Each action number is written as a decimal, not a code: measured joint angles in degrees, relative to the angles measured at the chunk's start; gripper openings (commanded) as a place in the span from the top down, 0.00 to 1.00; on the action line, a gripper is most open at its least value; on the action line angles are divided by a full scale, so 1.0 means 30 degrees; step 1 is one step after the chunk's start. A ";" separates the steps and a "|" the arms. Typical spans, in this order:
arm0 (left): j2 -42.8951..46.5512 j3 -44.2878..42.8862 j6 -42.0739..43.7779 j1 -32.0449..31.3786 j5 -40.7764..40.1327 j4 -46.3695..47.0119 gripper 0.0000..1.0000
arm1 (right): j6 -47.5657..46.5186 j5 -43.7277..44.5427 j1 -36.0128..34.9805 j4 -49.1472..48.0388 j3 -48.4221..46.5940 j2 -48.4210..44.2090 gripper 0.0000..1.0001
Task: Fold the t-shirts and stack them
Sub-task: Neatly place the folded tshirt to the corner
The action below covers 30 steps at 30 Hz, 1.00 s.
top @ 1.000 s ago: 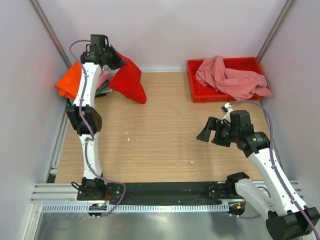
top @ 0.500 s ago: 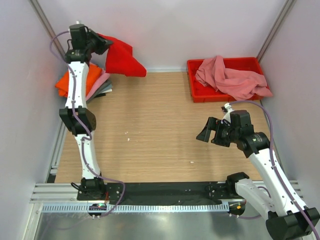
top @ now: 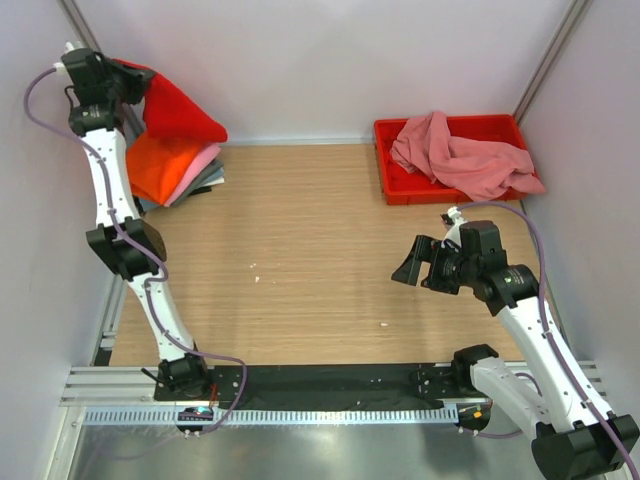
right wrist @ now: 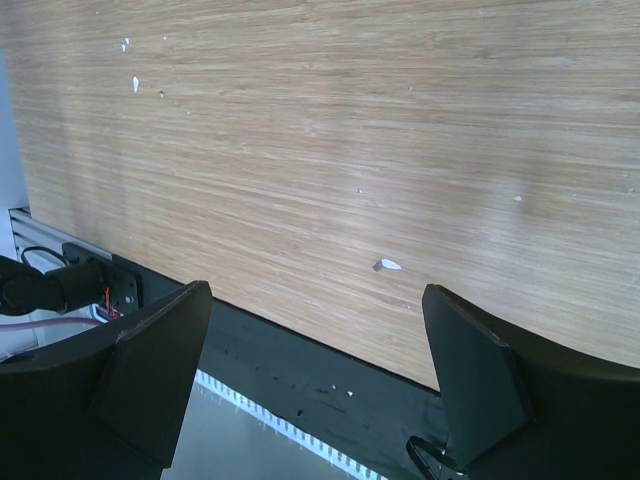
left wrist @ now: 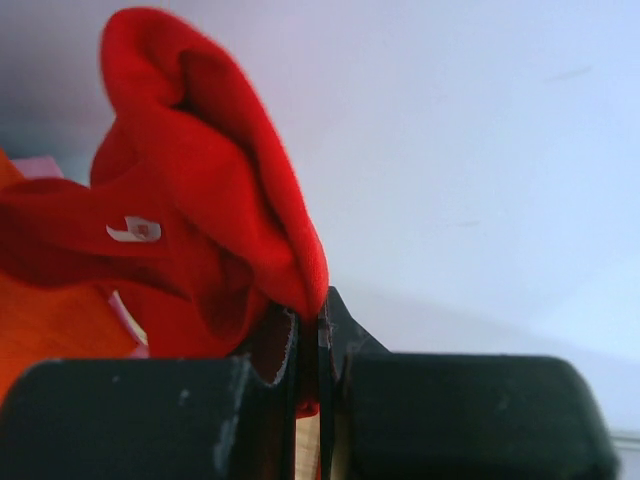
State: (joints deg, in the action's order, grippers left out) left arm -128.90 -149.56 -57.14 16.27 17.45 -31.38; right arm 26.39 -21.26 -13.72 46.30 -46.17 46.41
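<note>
Clearly my left gripper (left wrist: 320, 335) is pinched tight on a thin edge of the red t-shirt (left wrist: 200, 190) — soft, limp, light — hanging over the folded stack (top: 172, 165), probably not touching; right gripper (right wrist: 315, 300) gapes empty.

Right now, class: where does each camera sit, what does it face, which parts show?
Top external: overhead, behind the robot, facing the table; left arm, right arm show.
Left wrist: on the left gripper, facing the red t-shirt its shut fingers pinch.
Right wrist: on the right gripper, facing the table; open fingers show.
Shared: red t-shirt, top and left wrist.
</note>
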 measured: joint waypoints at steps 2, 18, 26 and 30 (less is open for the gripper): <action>0.0226 0.0160 0.0029 0.0510 0.0015 0.0022 1.00 | -0.0022 -0.0044 0.0000 0.0000 0.0022 0.0000 0.07; 0.0743 0.2178 0.0124 0.1960 0.0401 0.0415 0.99 | -0.0204 -0.0342 0.0007 -0.0007 0.0080 0.0000 0.07; 0.3439 0.7402 0.0634 0.2637 0.0597 -0.0561 0.99 | -0.0262 -0.0532 0.0000 -0.0007 0.0080 0.0000 0.07; 0.4124 0.7941 0.0801 0.3861 0.1209 -0.2062 0.99 | -0.0270 -0.0663 0.0000 -0.0007 0.0095 0.0000 0.07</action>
State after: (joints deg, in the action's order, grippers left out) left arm -116.53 -125.73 -54.74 27.86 21.08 -37.56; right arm 25.58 -23.24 -13.72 46.28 -45.89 46.41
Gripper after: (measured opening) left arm 0.038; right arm 0.929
